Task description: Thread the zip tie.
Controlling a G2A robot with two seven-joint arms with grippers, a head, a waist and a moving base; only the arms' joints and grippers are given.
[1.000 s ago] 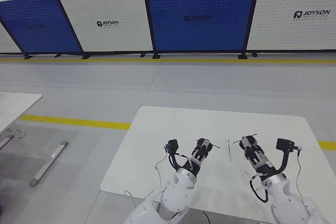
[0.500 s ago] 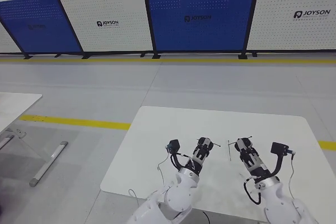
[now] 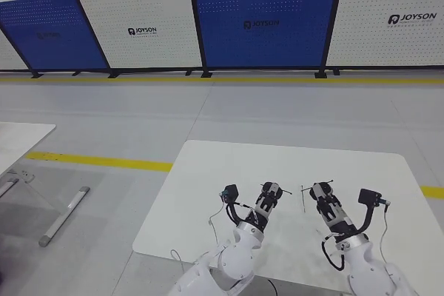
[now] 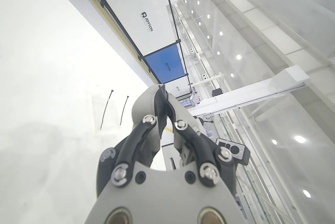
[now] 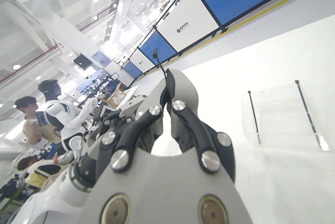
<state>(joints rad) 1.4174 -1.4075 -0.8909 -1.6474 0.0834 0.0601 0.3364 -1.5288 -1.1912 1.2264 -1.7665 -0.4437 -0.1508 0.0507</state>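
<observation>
My right gripper [image 5: 167,75] is shut on a black zip tie [image 5: 157,60] whose square head sticks out past the fingertips. From above, this gripper [image 3: 320,192] hovers over the white table [image 3: 229,163], with the tie [image 3: 324,183] crossing its tip. My left gripper [image 3: 269,192] hovers a short way beside it, its jaws pressed together [image 4: 161,94], and a thin black strand [image 3: 283,192] pokes out at its tip. Two more zip ties [image 5: 253,117] [image 5: 307,115] lie side by side on a clear sheet [image 5: 277,94] between the grippers.
The loose zip ties [image 4: 106,109] [image 4: 123,110] lie on the table between the two grippers, seen from above as a thin line [image 3: 303,198]. The table's near edge [image 3: 163,255] is close behind the arms. Blue and white panels [image 3: 266,33] stand far back.
The right arm shifted left, toward the loose ties and the left gripper, then held still. The left arm barely moved.
</observation>
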